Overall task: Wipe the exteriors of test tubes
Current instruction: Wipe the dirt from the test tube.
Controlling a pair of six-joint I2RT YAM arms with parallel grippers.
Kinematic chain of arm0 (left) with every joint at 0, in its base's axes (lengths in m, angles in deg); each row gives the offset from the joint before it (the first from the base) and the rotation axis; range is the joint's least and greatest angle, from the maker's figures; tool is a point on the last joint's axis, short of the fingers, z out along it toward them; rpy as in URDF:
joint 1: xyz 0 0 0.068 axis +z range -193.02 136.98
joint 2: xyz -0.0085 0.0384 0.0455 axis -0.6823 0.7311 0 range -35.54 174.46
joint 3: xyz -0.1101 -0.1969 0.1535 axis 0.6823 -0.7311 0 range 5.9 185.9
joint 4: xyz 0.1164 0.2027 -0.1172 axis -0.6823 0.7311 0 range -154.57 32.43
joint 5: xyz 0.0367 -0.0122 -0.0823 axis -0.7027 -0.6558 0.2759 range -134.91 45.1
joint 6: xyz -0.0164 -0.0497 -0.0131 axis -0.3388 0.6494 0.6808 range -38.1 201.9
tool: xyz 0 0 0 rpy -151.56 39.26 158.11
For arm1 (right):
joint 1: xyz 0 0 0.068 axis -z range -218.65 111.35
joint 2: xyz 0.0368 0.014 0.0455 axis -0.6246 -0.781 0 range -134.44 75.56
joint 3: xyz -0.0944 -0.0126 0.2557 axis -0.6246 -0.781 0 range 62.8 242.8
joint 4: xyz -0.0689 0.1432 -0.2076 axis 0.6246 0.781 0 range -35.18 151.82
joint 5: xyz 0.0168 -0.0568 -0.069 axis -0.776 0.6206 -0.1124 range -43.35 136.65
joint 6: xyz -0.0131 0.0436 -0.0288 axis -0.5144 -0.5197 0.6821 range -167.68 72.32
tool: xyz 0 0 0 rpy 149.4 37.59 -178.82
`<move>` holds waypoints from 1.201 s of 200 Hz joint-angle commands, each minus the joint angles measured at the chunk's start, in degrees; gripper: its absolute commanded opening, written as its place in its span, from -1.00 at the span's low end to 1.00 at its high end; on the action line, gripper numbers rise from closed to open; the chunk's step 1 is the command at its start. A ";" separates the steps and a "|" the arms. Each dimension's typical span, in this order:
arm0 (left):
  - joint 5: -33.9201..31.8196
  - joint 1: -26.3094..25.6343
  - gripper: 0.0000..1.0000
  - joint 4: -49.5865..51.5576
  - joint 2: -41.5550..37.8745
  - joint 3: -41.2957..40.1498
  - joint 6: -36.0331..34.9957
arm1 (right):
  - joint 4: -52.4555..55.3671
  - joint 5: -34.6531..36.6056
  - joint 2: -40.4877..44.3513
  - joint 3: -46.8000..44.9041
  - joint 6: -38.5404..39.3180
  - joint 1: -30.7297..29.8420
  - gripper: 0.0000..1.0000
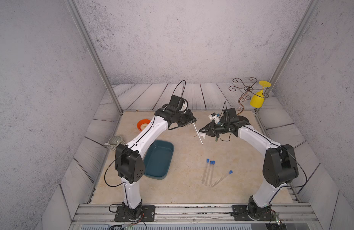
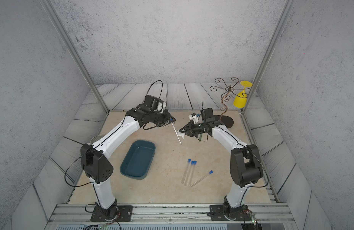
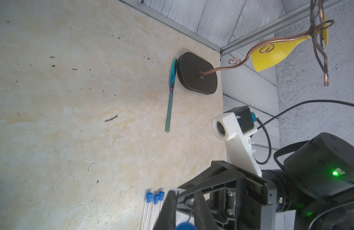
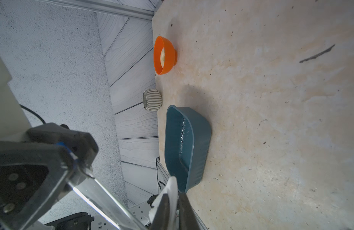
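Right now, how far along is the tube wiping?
Done: nothing shows as finished; the teal tub looks empty. In hand: the left end effector grips one test tube at its capped end, and the right end effector holds a white cloth at its shaft. Left: four capped tubes lie on the table, clear of both arms; whether any was wiped already cannot be told.

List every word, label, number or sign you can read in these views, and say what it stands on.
No text can be read in any view.
Pale mark beside the green light: too blurred to read.
Test tubes, tub, bowl, glass: no print shows.
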 commanded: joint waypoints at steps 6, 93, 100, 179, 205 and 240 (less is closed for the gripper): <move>-0.95 0.66 -1.00 -0.60 1.07 1.34 -0.49 | -0.30 -2.38 5.31 -0.94 -0.06 -0.14 -0.74; 0.06 1.38 -1.00 -1.47 1.59 1.00 0.03 | -0.76 -3.36 7.97 -0.54 1.11 -0.45 -0.75; 0.30 1.44 -1.00 -1.65 1.59 0.99 0.21 | 0.14 -3.02 7.95 0.10 1.80 -0.61 -0.75; 4.70 0.92 -1.00 -6.04 -1.33 -1.25 6.22 | -1.75 -0.97 1.83 3.86 2.74 -1.15 -0.76; 5.77 0.74 -1.00 -8.33 -2.18 -2.74 8.51 | -4.78 -1.27 -0.46 5.43 1.28 -1.16 -0.76; 6.51 0.61 -1.00 -10.34 -2.69 -3.20 10.82 | -5.45 -1.38 -2.95 8.20 1.43 -1.04 -0.75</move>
